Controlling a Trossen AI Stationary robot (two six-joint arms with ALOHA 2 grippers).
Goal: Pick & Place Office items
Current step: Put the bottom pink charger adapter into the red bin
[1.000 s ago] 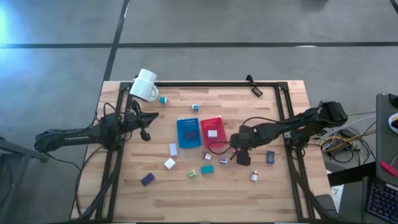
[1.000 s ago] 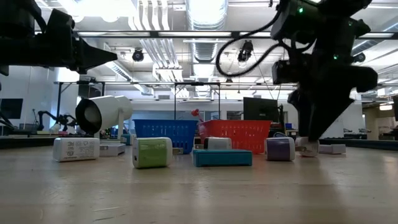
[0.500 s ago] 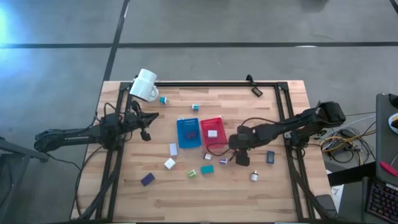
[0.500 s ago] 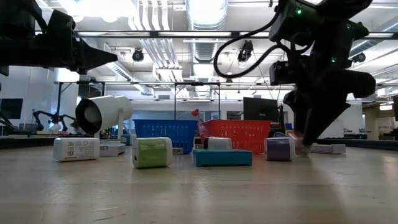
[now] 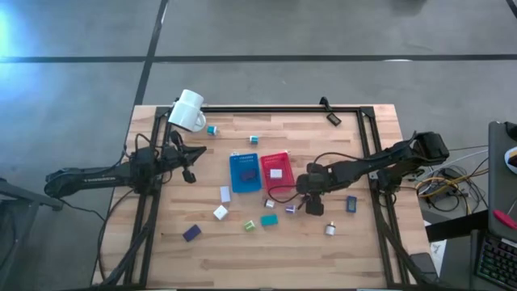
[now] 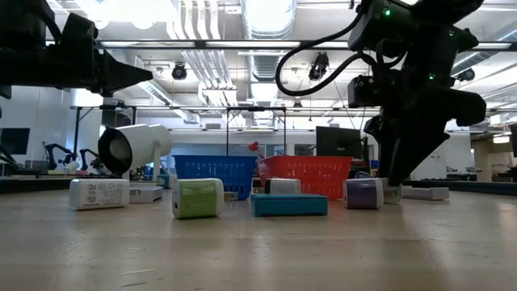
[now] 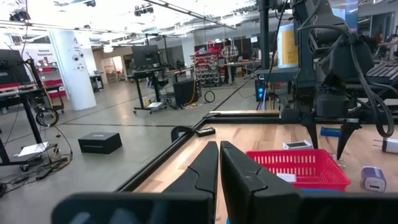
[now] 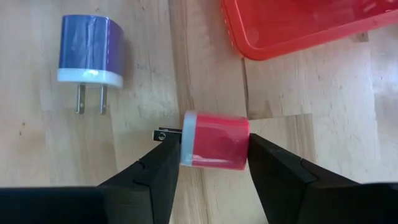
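Note:
My right gripper (image 8: 214,163) points steeply down over a small red plug (image 8: 214,140) that lies on its side on the wood, just near of the red tray (image 5: 271,186). One finger stands at each end of the plug, and the gap is little wider than the plug. A purple plug (image 8: 90,50) lies beside it, toward the table's left. In the low view my right gripper (image 6: 393,179) hides part of the red plug. My left gripper (image 7: 219,163) is shut on nothing and held level above the table's left side (image 5: 198,151). My right gripper comes from above, one finger (image 8: 163,163) at the red plug's pronged white end (image 8: 185,144), the other finger (image 8: 268,158) at its red end (image 8: 244,138), so the fingers lie along its length. I cannot tell whether they touch it. The plug lies flat on the table.
A blue tray (image 5: 238,184) stands beside the red one. A white mug (image 5: 187,109) lies on its side at the far left corner. Small white, green, teal and dark blue blocks (image 5: 250,225) are scattered near of the trays. A blue item (image 5: 351,204) lies right of my right gripper.
In the low view my right gripper's fingers have swung a little toward the purple plug, and the red plug's pale end still shows beside them. The plug itself has shifted a little the same way.

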